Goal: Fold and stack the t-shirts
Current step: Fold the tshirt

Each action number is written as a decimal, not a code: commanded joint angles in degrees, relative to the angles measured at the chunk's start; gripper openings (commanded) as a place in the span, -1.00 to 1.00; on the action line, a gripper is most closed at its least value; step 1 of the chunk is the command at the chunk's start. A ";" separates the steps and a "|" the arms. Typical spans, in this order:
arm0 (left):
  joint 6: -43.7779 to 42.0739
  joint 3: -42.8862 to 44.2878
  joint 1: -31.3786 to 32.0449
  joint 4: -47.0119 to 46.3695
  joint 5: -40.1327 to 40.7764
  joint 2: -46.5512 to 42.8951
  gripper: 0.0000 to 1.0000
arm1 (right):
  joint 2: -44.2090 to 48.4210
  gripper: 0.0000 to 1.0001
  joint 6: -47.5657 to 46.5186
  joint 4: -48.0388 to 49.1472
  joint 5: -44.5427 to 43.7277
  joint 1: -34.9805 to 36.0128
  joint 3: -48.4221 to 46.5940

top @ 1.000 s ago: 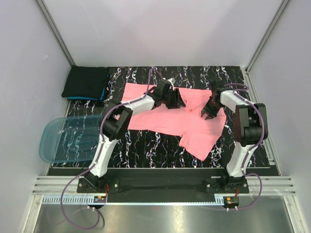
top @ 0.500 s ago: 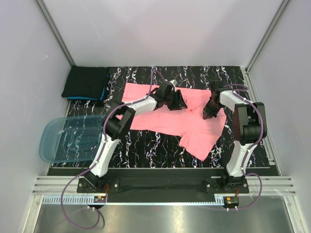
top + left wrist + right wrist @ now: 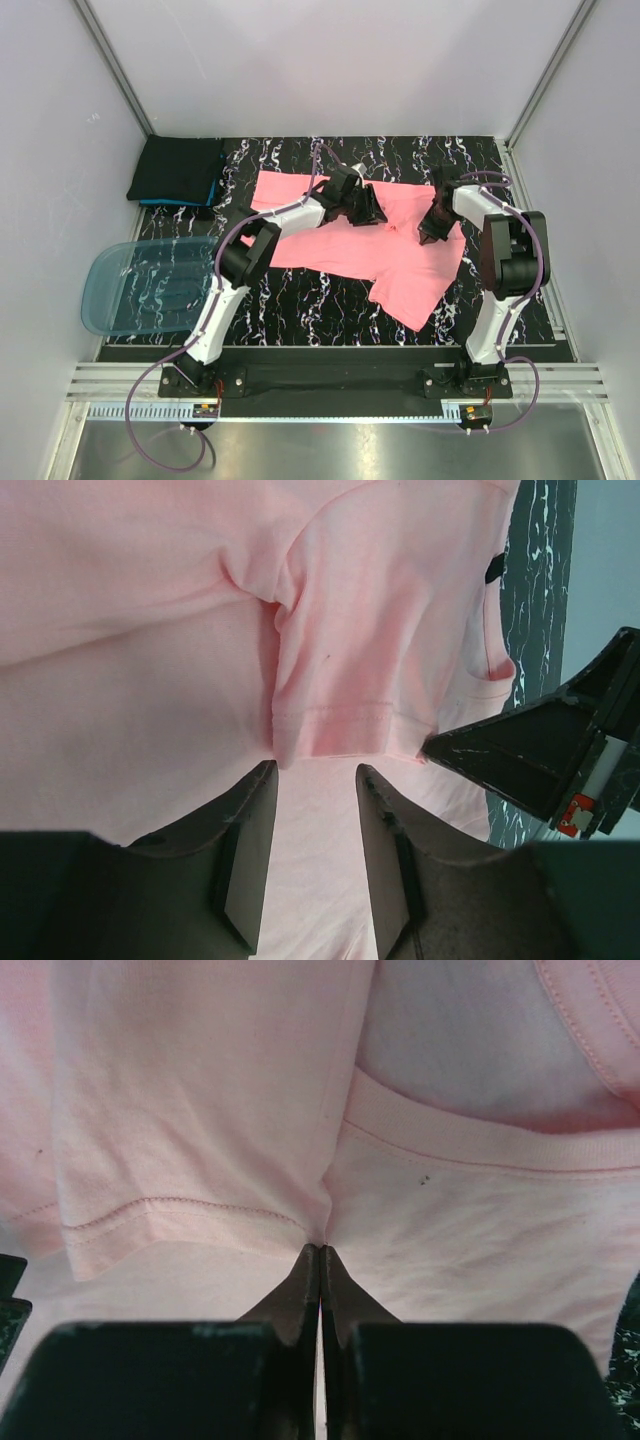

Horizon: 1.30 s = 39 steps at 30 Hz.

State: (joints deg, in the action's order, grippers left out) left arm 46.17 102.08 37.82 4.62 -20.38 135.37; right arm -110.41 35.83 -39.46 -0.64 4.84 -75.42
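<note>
At the right claw (image 3: 320,1248), pink t-shirt (image 3: 200,1110) pinch unclear.

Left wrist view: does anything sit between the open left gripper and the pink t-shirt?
Nothing visible. The left gripper stands open over the pink t-shirt, only cloth showing between its fingers, a sleeve hem just past them. The right gripper sits off to the side, outside that gap.

The black marbled table (image 3: 330,300) is carrying three things. The salmon-pink t-shirt (image 3: 330,250) is lying spread beneath the jaws of the left gripper (image 3: 376,216) and the right gripper (image 3: 423,238). The folded black and teal t-shirts (image 3: 180,170) are sitting well left of the left jaws, in the far corner. The blue tub (image 3: 140,290) is lying left of the left jaws and nearer, overhanging the table's edge.
</note>
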 commanded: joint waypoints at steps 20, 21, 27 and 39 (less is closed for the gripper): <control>-0.29 5.93 0.85 2.49 -0.27 1.47 -0.08 | 6.61 -1.00 -3.84 -2.90 -4.01 0.26 1.94; -0.38 6.20 0.94 2.76 -0.36 1.65 -0.08 | 6.87 -1.00 -4.02 -2.90 -4.27 0.34 2.29; -1.17 7.16 1.02 5.04 0.96 2.00 -0.07 | 7.14 -1.00 -4.55 -2.90 -4.54 0.34 3.52; -2.49 8.83 1.11 8.30 2.72 2.79 -0.06 | 6.96 -1.00 -5.60 -1.76 -4.63 0.34 4.75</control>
State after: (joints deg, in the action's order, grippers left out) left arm 44.86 107.90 38.72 13.54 -18.70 137.97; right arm -105.65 31.09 -41.71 -4.01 4.84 -70.85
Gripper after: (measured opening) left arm 0.465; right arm 0.011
